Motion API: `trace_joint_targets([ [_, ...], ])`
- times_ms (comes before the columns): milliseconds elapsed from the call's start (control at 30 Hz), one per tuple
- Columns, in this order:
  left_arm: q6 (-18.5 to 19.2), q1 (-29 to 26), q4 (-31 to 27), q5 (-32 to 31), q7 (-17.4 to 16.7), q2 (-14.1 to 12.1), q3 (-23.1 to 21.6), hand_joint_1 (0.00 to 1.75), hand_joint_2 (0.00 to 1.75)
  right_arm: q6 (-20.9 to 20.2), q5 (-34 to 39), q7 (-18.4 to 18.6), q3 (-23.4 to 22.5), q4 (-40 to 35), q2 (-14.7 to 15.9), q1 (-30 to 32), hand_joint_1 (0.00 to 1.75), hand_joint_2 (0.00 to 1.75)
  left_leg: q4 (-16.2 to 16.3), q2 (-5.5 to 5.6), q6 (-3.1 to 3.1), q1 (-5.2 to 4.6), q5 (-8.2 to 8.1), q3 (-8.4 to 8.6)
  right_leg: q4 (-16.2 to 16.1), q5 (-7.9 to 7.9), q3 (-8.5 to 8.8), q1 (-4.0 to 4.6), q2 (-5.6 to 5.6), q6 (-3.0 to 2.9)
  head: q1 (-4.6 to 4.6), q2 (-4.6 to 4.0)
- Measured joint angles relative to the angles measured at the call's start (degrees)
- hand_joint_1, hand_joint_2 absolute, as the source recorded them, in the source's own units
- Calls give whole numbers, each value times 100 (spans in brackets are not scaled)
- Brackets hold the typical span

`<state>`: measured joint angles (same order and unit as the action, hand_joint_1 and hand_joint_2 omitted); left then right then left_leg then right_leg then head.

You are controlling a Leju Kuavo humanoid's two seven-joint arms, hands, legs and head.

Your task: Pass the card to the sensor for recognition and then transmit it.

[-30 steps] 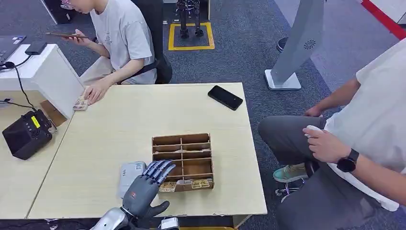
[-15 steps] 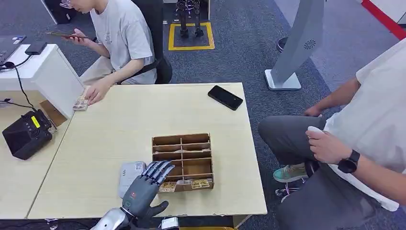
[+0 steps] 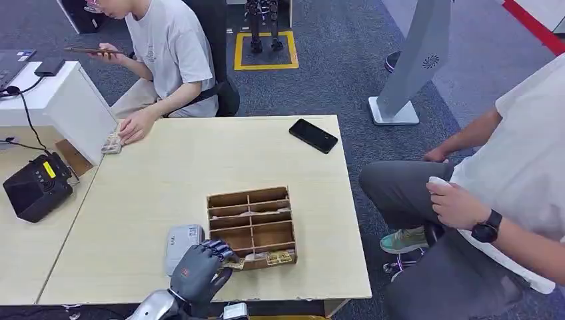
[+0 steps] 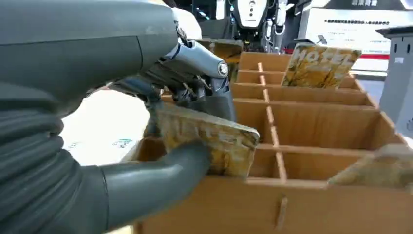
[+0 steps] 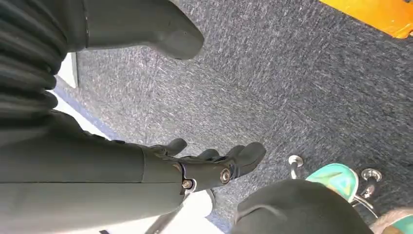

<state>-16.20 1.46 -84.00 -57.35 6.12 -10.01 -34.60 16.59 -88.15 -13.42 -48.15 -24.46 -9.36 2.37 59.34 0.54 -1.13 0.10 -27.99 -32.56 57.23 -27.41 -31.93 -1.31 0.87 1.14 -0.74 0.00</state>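
Note:
A wooden divider box (image 3: 252,200) stands near the table's front edge. My left hand (image 3: 198,270) is at its near left corner, fingers curled in. In the left wrist view the thumb (image 4: 160,183) and the dark fingers (image 4: 204,95) pinch a worn yellowish card (image 4: 209,139) at the front compartment of the box (image 4: 311,126). Another card (image 3: 280,256) lies in the front right compartment, and a card printed HOTEL (image 4: 321,66) leans in a far one. A small grey-white reader (image 3: 182,241) lies flat just left of the box. My right hand (image 5: 195,170) hangs over dark carpet, fingers apart, holding nothing.
A black phone (image 3: 313,135) lies at the table's far right. A black device (image 3: 36,187) sits on the side table at left. One seated person rests a hand by a card stack (image 3: 112,143) at the far left corner; another person (image 3: 506,193) sits close on the right.
My left hand's fingers went from stretched over the box's front corner to curled around a card. The box has twisted slightly on the table.

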Motion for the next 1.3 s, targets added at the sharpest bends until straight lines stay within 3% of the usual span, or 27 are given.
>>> trace_joint_targets([
  [833, 2, -15, -2, 76, 41, 4, 0, 175, 175, 39, 13, -28, 4, 68, 35, -10, 0, 175, 0, 0, 0, 0, 0, 0, 0, 0, 1, 0, -1, 0, 2, 0],
  [933, 96, -27, -17, 451, 197, 2, 2, 175, 175, 46, 15, -55, 4, 72, 37, -7, 0, 175, 0, 1, 0, 0, 0, 0, 0, 0, 1, 0, -2, 0, 2, 0],
  [1000, 199, -33, -136, 1024, 462, -33, 39, 175, 175, 77, 20, -72, 4, 92, 44, -7, 0, 175, 0, 1, 0, 0, 1, -1, 0, 0, -1, 1, -3, 0, 0, 0],
  [1100, 479, 37, -722, 1798, 745, -220, 172, 175, 175, 107, 28, -112, 4, 136, 64, -3, 0, 175, 0, 1, 0, 1, 1, -2, 0, 1, -2, 1, -3, -1, 2, 0],
  [1167, 706, 139, -1083, 1950, 726, -326, 319, 175, 175, 114, 28, -123, 4, 162, 72, -2, 0, 175, 0, 1, 1, 1, 1, -1, 1, 3, -1, 1, -3, -4, 2, 0],
  [1300, 778, 179, -1438, 1963, 737, -426, 452, 175, 175, 116, 28, -127, 4, 190, 77, 2, 0, 175, 0, 0, 1, 2, 2, -1, 1, 3, -2, 1, -2, -4, 0, 0],
])
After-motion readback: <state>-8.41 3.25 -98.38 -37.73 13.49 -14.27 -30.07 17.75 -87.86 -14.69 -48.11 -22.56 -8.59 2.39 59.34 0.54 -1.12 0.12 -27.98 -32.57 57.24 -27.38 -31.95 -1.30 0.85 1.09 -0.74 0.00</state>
